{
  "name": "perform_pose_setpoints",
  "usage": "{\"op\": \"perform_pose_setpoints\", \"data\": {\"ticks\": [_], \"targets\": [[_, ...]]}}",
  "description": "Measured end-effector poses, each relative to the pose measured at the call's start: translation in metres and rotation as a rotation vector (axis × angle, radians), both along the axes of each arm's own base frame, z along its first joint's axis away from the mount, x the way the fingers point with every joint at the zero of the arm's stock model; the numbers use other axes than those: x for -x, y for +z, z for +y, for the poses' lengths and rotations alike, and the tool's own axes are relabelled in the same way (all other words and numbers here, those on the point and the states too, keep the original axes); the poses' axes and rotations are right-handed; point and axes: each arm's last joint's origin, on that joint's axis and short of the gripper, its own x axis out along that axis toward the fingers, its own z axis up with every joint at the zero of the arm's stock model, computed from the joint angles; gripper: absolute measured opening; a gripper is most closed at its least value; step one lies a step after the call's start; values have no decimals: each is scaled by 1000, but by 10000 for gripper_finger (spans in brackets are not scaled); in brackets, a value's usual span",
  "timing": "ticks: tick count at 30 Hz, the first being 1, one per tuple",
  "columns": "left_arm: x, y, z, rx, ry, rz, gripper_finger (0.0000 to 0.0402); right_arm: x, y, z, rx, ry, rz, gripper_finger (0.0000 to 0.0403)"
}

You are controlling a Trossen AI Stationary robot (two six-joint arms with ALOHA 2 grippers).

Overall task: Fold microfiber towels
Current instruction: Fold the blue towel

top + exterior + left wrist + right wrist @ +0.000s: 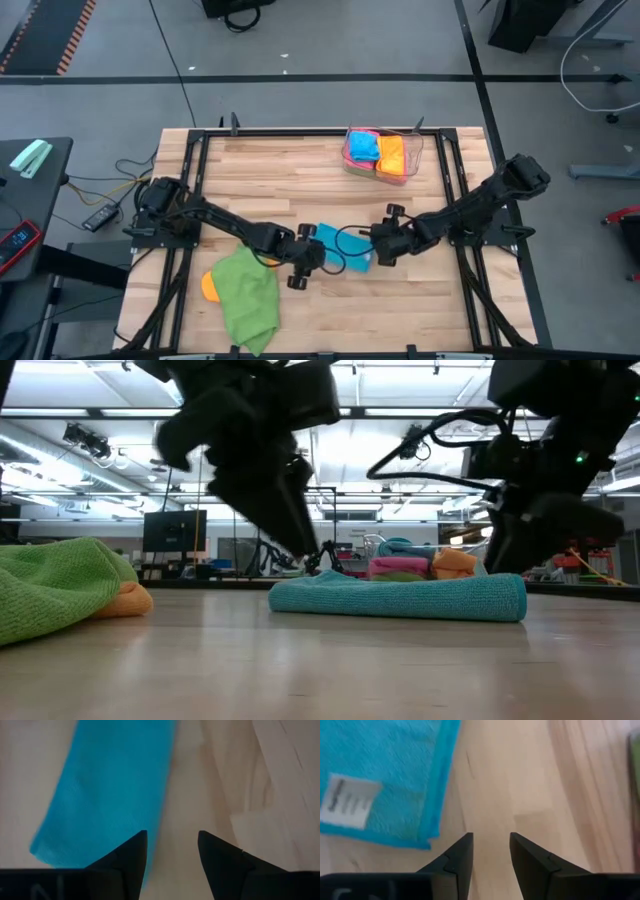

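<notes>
- Nearest the low camera, at far left: green towel (50, 588) crumpled in a heap on the table (330, 660), draped partly over an orange towel (128, 600) that peeks out at its edge
- Same pair in the high view near the table's front left: green towel (247, 297) spread loosely, orange towel (209, 286) showing only as a small patch at its left side
- Left end effector (300, 262) at table centre, just right of the green towel and at the left end of the sky blue towel (340, 247); from its wrist camera, left end effector (172, 851) with a moderate gap between the fingers (132, 852), nothing between them, bare wood under the gap and the blue cloth (107, 795) just beside one finger
- Sky blue towel (400, 596) folded into a flat, long strip lying on the table between the two arms; white label (347, 800) visible on it from the right wrist
- Right end effector (382, 247) at the right end of the blue strip; from its wrist camera, right end effector (491, 847) with a narrow gap, gripping nothing, hovering over bare wood just beside the towel's edge (395, 775)
- Clear plastic tray (412, 150) at the back edge of the table, just right of centre, well apart from both arms, holding folded towels in pink, blue and orange (391, 155)
</notes>
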Motion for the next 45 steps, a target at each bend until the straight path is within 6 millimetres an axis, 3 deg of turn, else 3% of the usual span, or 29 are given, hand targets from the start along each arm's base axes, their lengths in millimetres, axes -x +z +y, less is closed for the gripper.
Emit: {"op": "perform_pose_setpoints", "data": {"ticks": [9,20,23,28,35,42,45], "targets": [[8,-4,-7,-22,-24,67,172,4,-15,2,-75,33,-80,122],[18,-5,-29,-45,-112,84,172,9,-18,33,-230,87,-234,115],[19,-3,-34,-40,-126,67,173,4,-28,41,-241,80,-234,115],[22,2,-46,-35,-157,48,172,-25,-40,64,-262,74,-255,115],[22,14,-59,-43,-210,32,172,-54,-20,98,-255,183,-210,115],[20,18,-61,-36,-209,17,173,-51,10,95,-183,131,-147,115],[19,19,-60,-22,-190,10,174,-44,10,90,-144,122,-132,115]]}}
